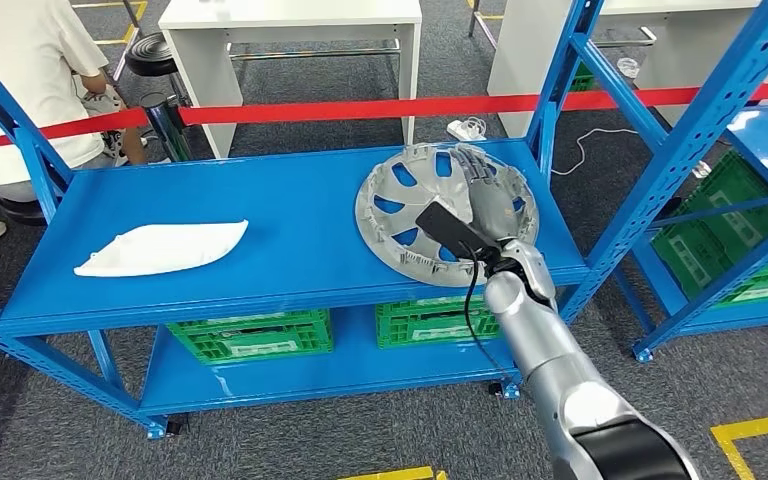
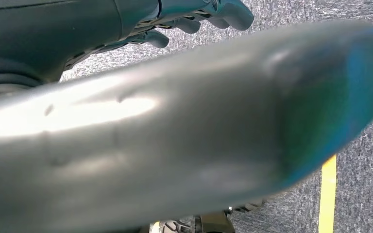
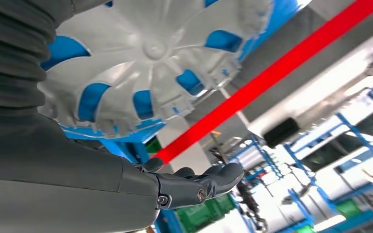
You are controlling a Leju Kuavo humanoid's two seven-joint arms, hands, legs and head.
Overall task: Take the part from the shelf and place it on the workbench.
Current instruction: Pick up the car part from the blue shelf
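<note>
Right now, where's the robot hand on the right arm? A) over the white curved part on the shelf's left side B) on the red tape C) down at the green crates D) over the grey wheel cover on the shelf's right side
D: in the head view the right robot hand is stretched over the grey wheel cover on the right end of the blue shelf, well away from the white curved part.
</note>
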